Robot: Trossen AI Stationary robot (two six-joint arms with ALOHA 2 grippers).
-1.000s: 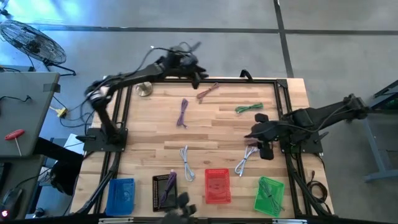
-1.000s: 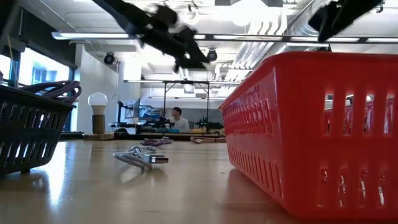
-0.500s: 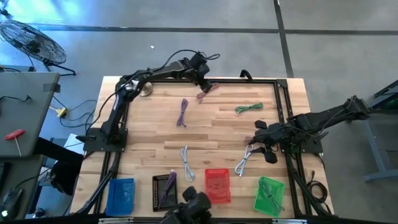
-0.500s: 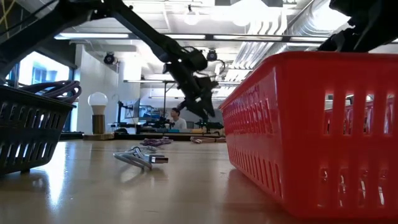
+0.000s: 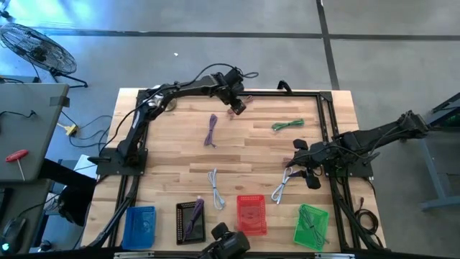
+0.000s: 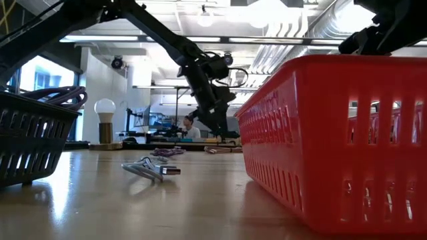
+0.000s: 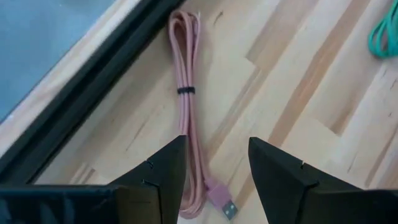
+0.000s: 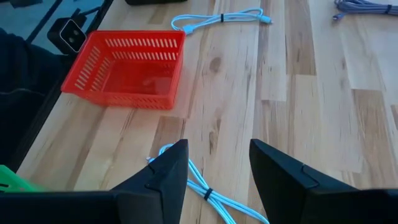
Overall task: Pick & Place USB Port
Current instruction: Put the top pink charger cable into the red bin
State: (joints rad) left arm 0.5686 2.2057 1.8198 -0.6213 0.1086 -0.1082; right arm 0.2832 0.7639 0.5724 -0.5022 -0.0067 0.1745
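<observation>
A pink USB cable, bundled with a dark tie, lies flat on the wooden table close to the black frame rail at the far edge. My left gripper hangs just above it, open and slanting down. The cable's plug end shows between the fingers, and I see no touch. From above, the left gripper covers most of the cable. My right gripper is open over a light-blue cable near the table's right side.
Along the near edge stand blue, black, red and green baskets. A purple cable, a green cable and a white cable lie loose on the table. A lamp stands at the far left.
My left gripper has come in over the far rail, dropped toward the pink cable and tipped from nearly level to slanting down; it stays open. My right gripper has sunk a little toward the near edge, over the light-blue cable. No cable has moved.
</observation>
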